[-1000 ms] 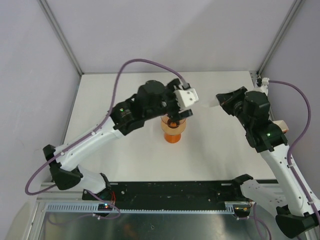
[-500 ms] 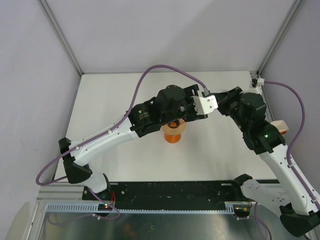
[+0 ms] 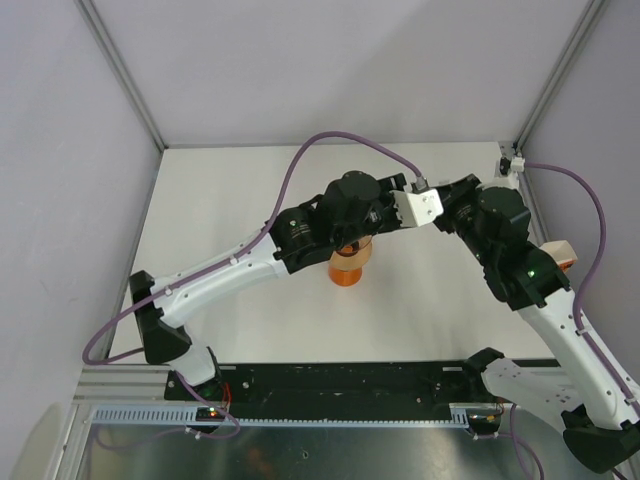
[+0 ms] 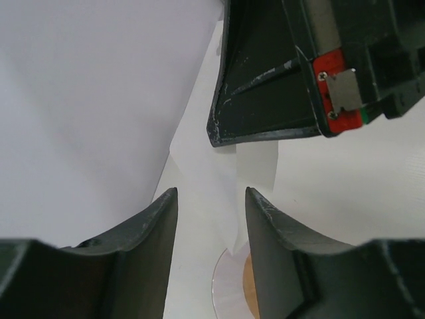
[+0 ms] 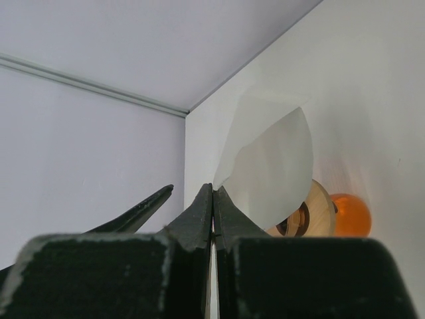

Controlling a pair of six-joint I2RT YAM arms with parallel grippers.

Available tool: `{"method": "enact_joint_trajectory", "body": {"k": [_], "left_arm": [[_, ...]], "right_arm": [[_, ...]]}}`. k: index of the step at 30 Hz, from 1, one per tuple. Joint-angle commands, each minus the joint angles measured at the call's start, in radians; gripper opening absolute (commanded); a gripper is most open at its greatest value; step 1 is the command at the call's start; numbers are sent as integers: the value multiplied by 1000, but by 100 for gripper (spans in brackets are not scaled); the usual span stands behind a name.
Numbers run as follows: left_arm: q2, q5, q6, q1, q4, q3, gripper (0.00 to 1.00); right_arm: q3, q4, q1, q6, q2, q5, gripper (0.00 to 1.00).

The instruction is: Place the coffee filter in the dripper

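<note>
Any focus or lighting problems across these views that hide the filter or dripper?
Top external: sharp, evenly lit, though the left arm covers the top of the dripper. Left wrist: own fingers soft, coffee filter low-contrast against the table. Right wrist: finger bases blurred, coffee filter crisp and translucent.

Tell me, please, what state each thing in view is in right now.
coffee filter: held aloft, pinched at one edge by the right gripper, not in the dripper.
dripper: standing upright, no filter in it yet, partly under the left arm.
right gripper: shut on the coffee filter.
left gripper: open, close to the filter, gripping nothing.
</note>
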Motion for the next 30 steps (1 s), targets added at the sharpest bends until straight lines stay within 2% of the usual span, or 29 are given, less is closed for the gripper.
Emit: {"method": "enact_joint_trajectory", "body": {"k": [1,11,13,15,20,22,24,27,30], "left_arm": [[7,-35,31,-6,56,7,48],[16,-50,51,-8,70,-24,47],[19,-57,56,-8,73,-26,44],[21,-66,60,-8,79,-28,37],[18,-73,48,-8,88,-28,8],[19,-83,30,-9,90,-30,2],[22,-102,7,-8,90,-32,1],[29,-145,-41,-2,90,-31,0],[32,-152,-107,24,89,-22,0]], "right_arm": [[38,42,12,19,-20,36,0],[37,60,16,39,-25,39,0],[36,65,17,42,-26,36,0],[36,65,18,43,-25,35,0],[32,70,18,32,-20,27,0],[32,78,18,18,-17,20,0],[32,82,20,-2,-15,14,10],[32,75,35,-38,-19,31,33],[32,52,70,-69,-36,73,43]]}}
